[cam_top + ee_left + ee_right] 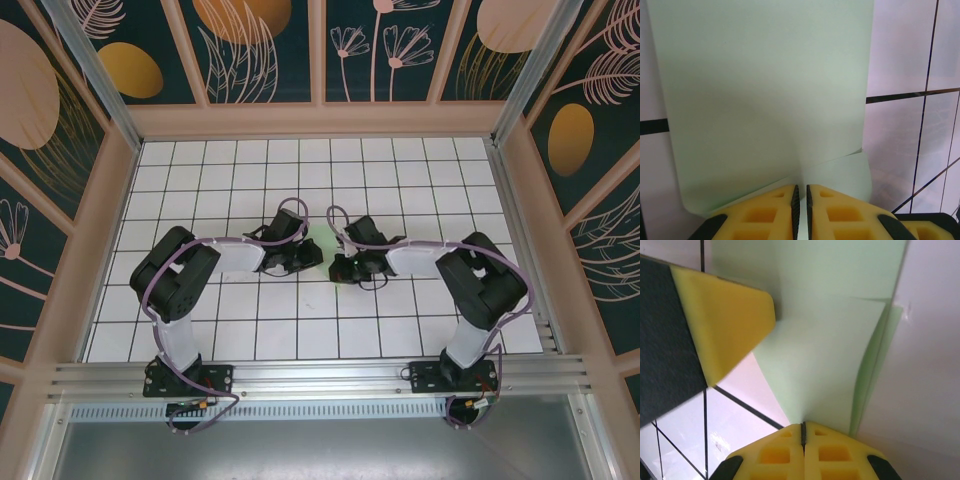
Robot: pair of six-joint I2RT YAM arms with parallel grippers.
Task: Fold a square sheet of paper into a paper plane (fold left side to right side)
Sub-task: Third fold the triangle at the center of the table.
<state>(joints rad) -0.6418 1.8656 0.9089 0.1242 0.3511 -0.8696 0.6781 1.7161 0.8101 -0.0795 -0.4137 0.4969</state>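
The square sheet of paper [765, 100], pale green with one flap lifted, sits at the middle of the white grid table [300, 330], under the slightly parted fingers of the left gripper [801, 197] and pinched by the tightly closed right gripper [803, 432].

My right end effector [803, 432] sits at the bottom of the picture, its yellow fingers [840, 455] pressed together on a lifted flap of the pale green sheet of paper [830, 355]. A second layer peeks out along the flap's right edge. At upper left, the left end effector's finger [725, 322] touches the paper with its tip. The white gridded surface [685, 440] shows at lower left.
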